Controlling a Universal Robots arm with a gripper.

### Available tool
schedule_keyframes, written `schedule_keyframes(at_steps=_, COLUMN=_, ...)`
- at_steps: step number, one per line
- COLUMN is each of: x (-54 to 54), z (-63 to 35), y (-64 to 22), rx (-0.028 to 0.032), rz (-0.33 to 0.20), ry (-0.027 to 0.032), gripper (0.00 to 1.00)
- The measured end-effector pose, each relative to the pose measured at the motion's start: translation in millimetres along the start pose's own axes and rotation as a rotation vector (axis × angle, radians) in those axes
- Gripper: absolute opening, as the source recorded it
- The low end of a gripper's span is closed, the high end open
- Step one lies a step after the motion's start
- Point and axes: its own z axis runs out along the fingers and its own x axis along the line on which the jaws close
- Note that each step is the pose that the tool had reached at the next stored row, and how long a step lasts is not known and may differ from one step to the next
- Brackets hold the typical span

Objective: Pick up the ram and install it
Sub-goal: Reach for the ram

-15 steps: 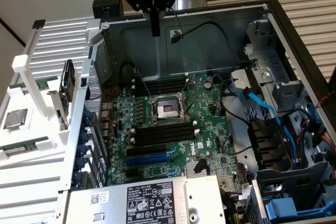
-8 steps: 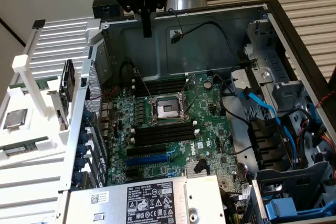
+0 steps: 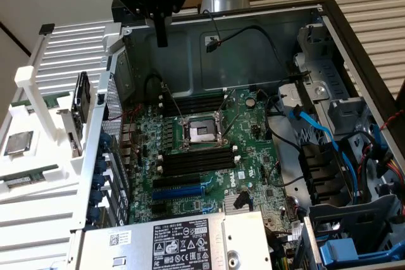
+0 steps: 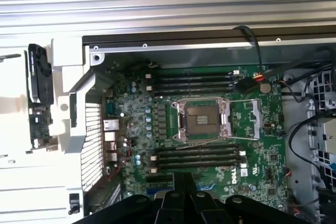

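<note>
The ram (image 3: 26, 178), a thin green stick with a pale label, lies in the white rack (image 3: 44, 156) at the exterior view's left, outside the case. My gripper (image 3: 162, 30) hangs high over the far side of the open computer case, well away from the ram, with its dark fingers (image 4: 176, 198) pressed together and nothing between them. Below it sits the green motherboard (image 3: 253, 162). Black memory slots (image 3: 196, 159) (image 4: 199, 156) run on both sides of the open processor socket (image 3: 201, 132) (image 4: 202, 119).
The rack also holds a square silver processor chip (image 3: 18, 142), another green board (image 3: 44, 100) and a black card (image 3: 81, 102). A power supply (image 3: 183, 241) covers the case's near end. Blue and black cables (image 3: 316, 131) and drive bays crowd the exterior view's right.
</note>
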Motion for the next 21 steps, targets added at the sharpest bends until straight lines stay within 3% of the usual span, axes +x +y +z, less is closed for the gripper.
schedule_keyframes(at_steps=7, x=31.8, z=-0.8, y=-2.3, rx=-0.0001, rz=0.0, ry=-0.0004, gripper=0.1)
schedule_keyframes(at_steps=8, x=49.7, z=-1.0, y=-3.6, rx=-0.0002, rz=0.0, ry=-0.001, gripper=0.1)
schedule_keyframes(at_steps=15, x=80.8, z=-1.2, y=-5.9, rx=-0.0005, rz=0.0, ry=-0.0055, gripper=0.1)
schedule_keyframes(at_steps=18, x=103.6, z=-1.8, y=-7.5, rx=-0.0004, rz=0.0, ry=-0.0055, gripper=0.1)
schedule_keyframes(at_steps=21, x=117.6, z=-2.1, y=-8.6, rx=-0.0005, rz=0.0, ry=-0.0055, gripper=0.1)
